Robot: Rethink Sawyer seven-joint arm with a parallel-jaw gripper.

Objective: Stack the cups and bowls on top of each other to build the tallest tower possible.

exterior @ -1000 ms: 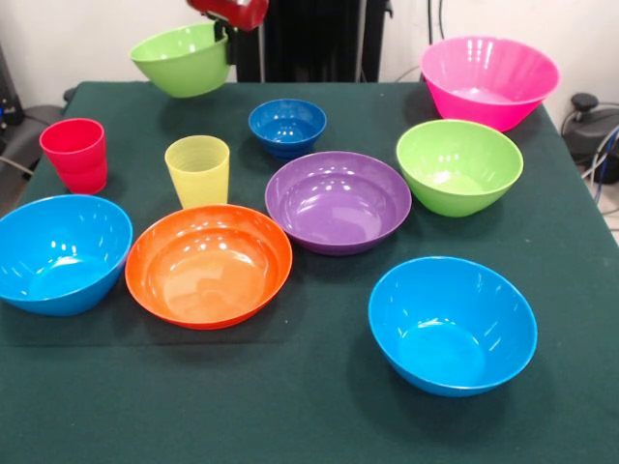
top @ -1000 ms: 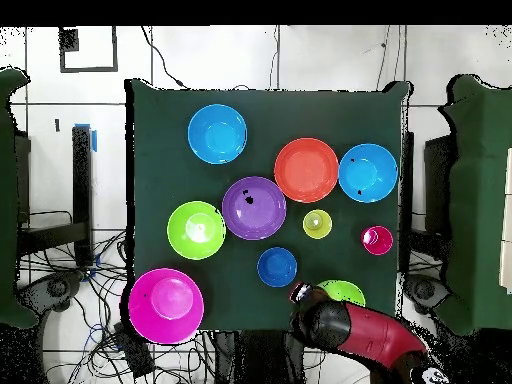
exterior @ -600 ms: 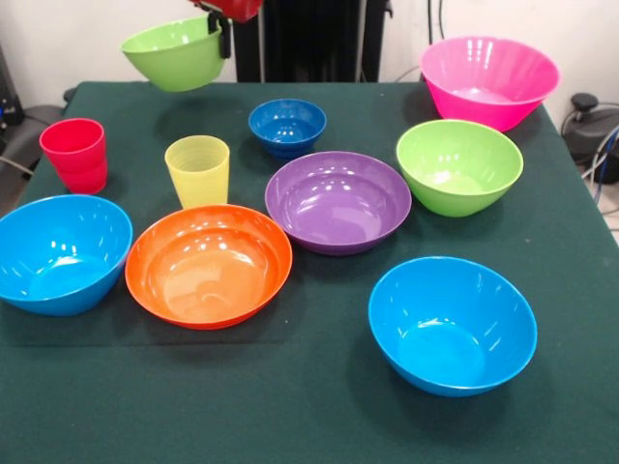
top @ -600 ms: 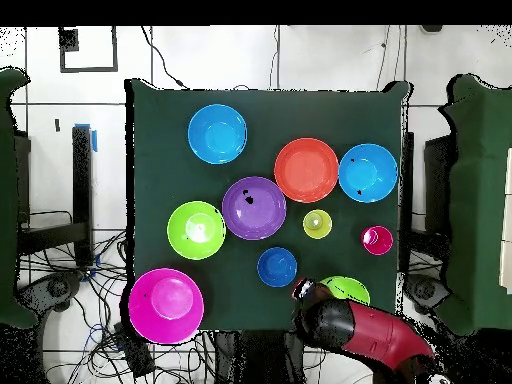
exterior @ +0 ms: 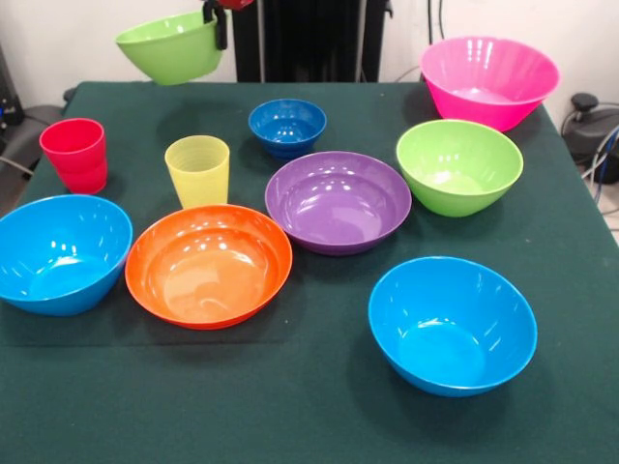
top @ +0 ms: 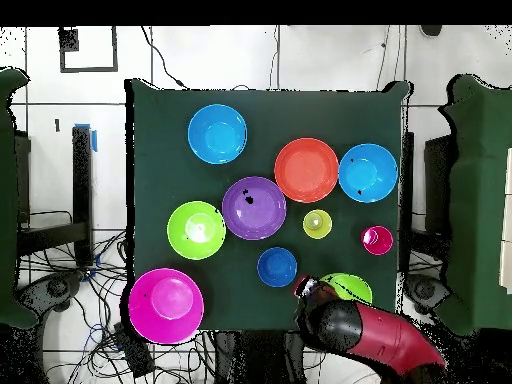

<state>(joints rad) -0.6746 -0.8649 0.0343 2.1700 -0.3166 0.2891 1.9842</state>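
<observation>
My gripper (exterior: 216, 26) is shut on the rim of a lime green bowl (exterior: 169, 46) and holds it in the air above the table's far left corner. From overhead that gripper (top: 304, 290) shows with the bowl (top: 352, 286) half hidden under the red arm. On the table stand the red cup (exterior: 74, 155) and the yellow cup (exterior: 198, 170). Around them sit the small dark blue bowl (exterior: 287, 126), purple bowl (exterior: 338, 202), orange bowl (exterior: 208, 264), second lime green bowl (exterior: 459, 165), pink bowl (exterior: 488, 80) and two light blue bowls (exterior: 60, 252) (exterior: 452, 325). All sit singly; no tower is in view.
The dark green table (exterior: 290, 406) ends close behind the pink bowl and the held bowl. Cables and dark furniture (top: 50, 250) surround the table in the overhead view.
The held lime green bowl has risen and drifted left in the front view, away from the small dark blue bowl. Everything on the table has stayed put.
</observation>
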